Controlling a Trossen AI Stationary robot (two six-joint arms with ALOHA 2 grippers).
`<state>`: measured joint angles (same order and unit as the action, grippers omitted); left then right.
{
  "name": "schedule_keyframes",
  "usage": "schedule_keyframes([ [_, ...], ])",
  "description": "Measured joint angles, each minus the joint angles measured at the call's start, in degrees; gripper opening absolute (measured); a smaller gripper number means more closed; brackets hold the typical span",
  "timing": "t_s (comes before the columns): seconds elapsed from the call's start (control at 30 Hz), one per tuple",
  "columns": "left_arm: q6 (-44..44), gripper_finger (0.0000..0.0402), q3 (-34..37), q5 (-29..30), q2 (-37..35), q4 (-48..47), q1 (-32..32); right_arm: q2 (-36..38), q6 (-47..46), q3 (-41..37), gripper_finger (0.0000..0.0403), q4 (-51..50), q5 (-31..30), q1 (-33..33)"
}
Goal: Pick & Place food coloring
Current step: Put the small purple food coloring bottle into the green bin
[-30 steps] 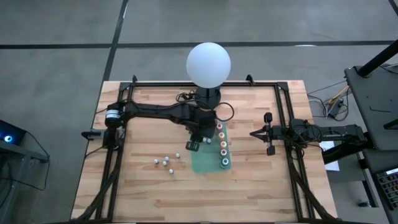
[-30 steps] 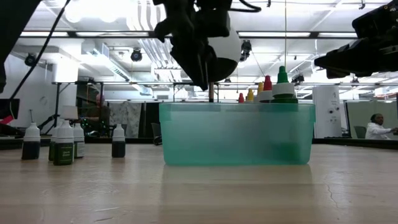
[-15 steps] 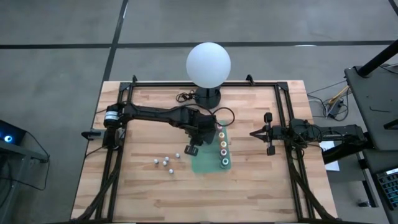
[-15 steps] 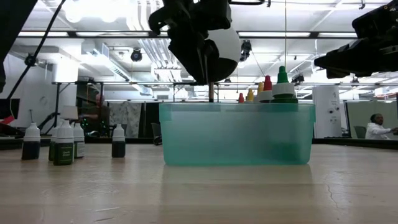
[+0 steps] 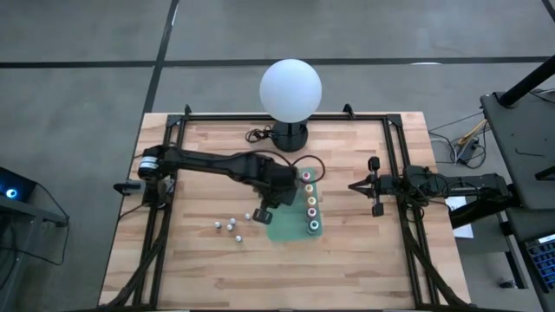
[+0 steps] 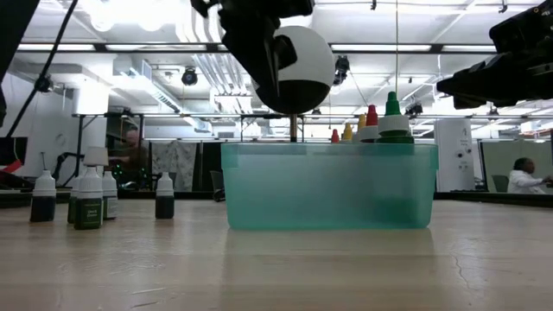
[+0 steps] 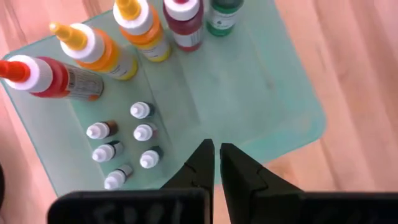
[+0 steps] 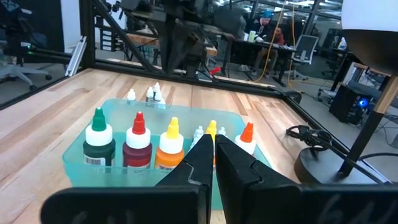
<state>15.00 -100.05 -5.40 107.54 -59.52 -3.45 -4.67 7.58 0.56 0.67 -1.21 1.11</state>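
Desk [image 5: 208, 260] carries a translucent green bin [image 5: 286, 227], and every place here is told from that bin. Left gripper [image 5: 263, 213] hangs over the bin's edge on the side toward the loose bottles, jaws pressed together and empty; the right gripper [image 5: 356, 185] waits well apart on the bin's opposite side, jaws shut too. Inside the bin stand five big food coloring bottles [image 7: 93, 53] in a row and six small ones [image 7: 142, 132] clustered beside them. Five small bottles [image 5: 230, 225] stand upright on the desk beyond the bin's left-arm side, so the left arm is nearer. Since a second ago, the left jaws have closed and the arm has drawn back from over the bin toward those bottles.
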Motion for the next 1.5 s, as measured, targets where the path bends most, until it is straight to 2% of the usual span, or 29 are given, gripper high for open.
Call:
schedule_keyframes([
  [0.3, -8.45, 0.0000, 4.38, -1.50, -3.11, -0.47, -1.46, 0.04, -0.03, 0.00, 0.0009, 0.02, 0.07, -0.01],
  [0.87, -25.24, 0.0000, 24.39, -1.43, -13.67, 6.34, -2.36, 0.00, -0.03, 0.00, 0.0009, 0.00, -0.01, -0.04],
  [1.17, -27.38, 0.0003, 27.03, -1.45, -16.10, 6.61, -2.33, 0.00, -0.02, 0.00, 0.0009, 0.01, 0.00, -0.03],
  [1.3, -29.13, 0.0025, 27.20, -3.40, -16.11, 6.63, -2.29, 0.00, -0.01, 0.00, 0.0009, 0.02, 0.00, -0.03],
  [1.5, -31.23, 0.0090, 27.30, -3.74, -16.08, 6.59, -2.31, 0.00, 0.09, 0.00, 0.0009, 0.02, 0.00, -0.03],
])
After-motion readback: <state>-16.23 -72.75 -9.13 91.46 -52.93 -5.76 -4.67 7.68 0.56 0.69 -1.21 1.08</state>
